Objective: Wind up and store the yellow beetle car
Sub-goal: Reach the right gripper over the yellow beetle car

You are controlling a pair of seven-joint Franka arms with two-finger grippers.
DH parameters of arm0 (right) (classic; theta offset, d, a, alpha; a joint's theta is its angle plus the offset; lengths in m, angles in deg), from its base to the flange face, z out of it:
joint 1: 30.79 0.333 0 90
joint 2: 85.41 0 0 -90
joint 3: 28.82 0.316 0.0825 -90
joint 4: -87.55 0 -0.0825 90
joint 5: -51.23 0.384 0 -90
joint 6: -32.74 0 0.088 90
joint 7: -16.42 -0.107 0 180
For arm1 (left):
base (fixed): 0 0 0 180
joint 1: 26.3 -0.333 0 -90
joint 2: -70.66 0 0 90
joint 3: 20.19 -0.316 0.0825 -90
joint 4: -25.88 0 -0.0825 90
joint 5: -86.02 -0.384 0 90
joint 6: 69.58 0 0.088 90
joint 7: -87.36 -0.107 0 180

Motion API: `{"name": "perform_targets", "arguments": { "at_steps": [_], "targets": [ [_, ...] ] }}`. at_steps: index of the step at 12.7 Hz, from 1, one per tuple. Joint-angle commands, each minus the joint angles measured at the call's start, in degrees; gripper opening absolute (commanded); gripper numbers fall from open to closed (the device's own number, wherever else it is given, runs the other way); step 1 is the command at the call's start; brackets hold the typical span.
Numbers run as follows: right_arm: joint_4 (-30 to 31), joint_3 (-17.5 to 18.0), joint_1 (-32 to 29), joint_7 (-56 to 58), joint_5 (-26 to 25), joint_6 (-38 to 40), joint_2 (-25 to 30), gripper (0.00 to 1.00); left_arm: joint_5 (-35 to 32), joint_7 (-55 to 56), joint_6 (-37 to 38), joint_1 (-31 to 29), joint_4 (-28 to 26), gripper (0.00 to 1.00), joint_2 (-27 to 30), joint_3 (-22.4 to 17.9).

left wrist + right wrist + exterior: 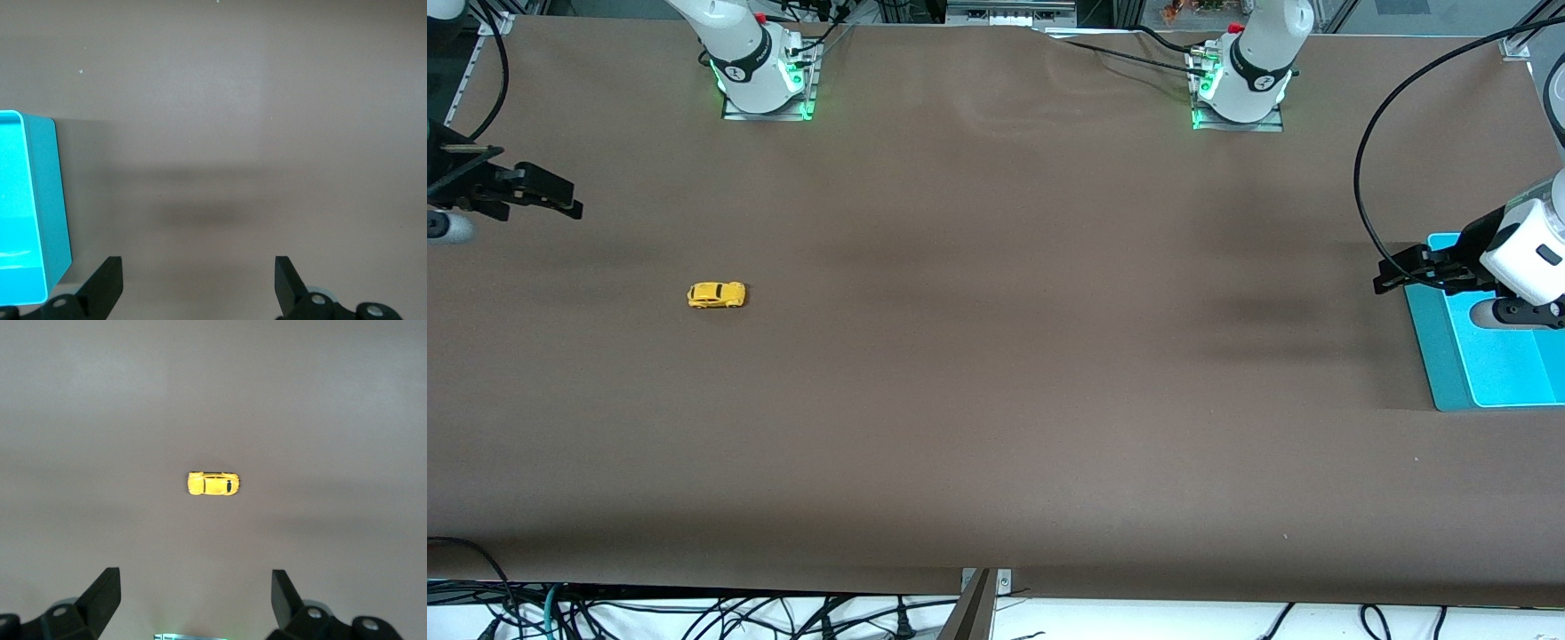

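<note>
The yellow beetle car (716,295) is seen standing on its wheels on the brown table (996,373), toward the right arm's end, with bare cloth all around it. In the front view it is found at about nine o'clock from the table's middle. It is touched by nothing.

The right gripper (551,196) is held in the air over the right arm's end of the table, at about ten o'clock from the car and well apart from it. In the right wrist view its two black fingers (103,593) are shown spread wide with nothing between them, and the car (213,483) is seen on the cloth out ahead of them.

The left gripper (1392,276) is held over the edge of a turquoise tray (1440,373) at the left arm's end of the table, at about three o'clock from the table's middle. Its fingers (107,283) are likewise parted and empty, with the tray's wall (57,200) seen beside one of them.
</note>
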State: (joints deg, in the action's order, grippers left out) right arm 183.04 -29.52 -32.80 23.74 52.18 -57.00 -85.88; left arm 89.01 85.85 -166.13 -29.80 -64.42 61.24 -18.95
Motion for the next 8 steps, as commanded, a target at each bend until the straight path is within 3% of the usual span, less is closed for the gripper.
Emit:
{"name": "perform_targets", "arguments": {
  "at_steps": [1, 8],
  "targets": [
    [3.4, 1.2, -0.2, 8.2, -0.9, -1.7, 0.9, 1.00, 1.5, -1.3, 1.2, -0.4, 2.0, 1.00, -0.9, 0.1],
    [14.7, 1.2, -0.3, 39.2, -1.0, -18.1, -2.2, 1.00, 1.5, -1.4, 1.2, -0.4, 2.0, 1.00, -1.0, 0.1]
  ]
}}
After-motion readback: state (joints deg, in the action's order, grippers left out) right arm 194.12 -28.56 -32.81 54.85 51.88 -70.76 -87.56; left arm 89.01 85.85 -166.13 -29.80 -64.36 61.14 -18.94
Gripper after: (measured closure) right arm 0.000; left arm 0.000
